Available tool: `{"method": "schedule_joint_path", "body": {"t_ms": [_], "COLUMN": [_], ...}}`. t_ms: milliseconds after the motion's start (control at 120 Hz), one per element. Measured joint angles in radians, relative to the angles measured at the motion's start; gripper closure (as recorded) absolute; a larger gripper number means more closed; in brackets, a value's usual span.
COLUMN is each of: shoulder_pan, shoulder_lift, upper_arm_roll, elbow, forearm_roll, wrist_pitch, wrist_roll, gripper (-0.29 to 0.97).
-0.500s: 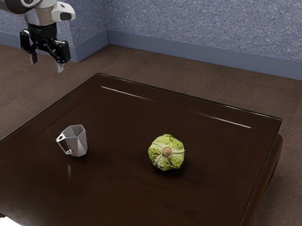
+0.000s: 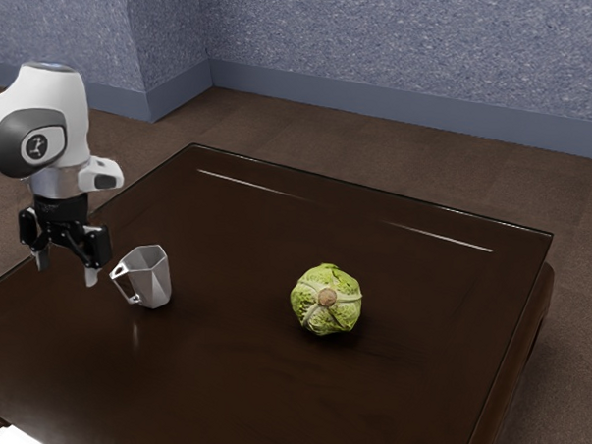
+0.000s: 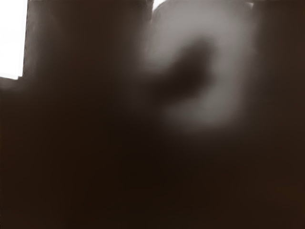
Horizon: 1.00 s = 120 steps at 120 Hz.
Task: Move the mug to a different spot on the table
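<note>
Black and spread apart, the two fingers of the gripper hang low over the glossy dark-brown table, close to its edge on the exterior view's left, and nothing sits between them. Just beside them, toward the exterior view's right, stands the mug: a grey faceted cup, upright, mouth up, its handle turned toward the fingers. A narrow gap shows between the handle and the nearer finger. In the wrist view a pale blur close to the hand is probably this same mug. The coming move seems to turn on that sideways offset, since the mug lies beside the fingers rather than between them. The hand would likely have to shift across until the jaws straddle the handle or the near wall before closing. Farther on past the mug, well apart from it and from the fingers, rests a green cabbage. It should not hinder the grasp, and the bare table around it offers plenty of new spots, provided the carry steers clear of it.
</note>
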Motion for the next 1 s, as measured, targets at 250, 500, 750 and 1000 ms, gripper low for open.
{"method": "schedule_joint_path", "body": {"t_ms": [250, 500, 750, 1000], "shoulder_pan": [0.046, 0.082, 0.108, 0.148], "shoulder_lift": [0.082, 0.151, 0.214, 0.29], "upper_arm_roll": [0.003, 0.003, 0.003, -0.001], "elbow": [-0.079, -0.079, -0.071, -0.027], "forearm_roll": [-0.014, -0.017, -0.05, -0.088], "wrist_pitch": [0.249, 0.404, 0.483, 0.533], "wrist_roll": [0.136, 0.295, 0.437, 0.556], "gripper": [0.0, 0.01, 0.01, 0.01]}}
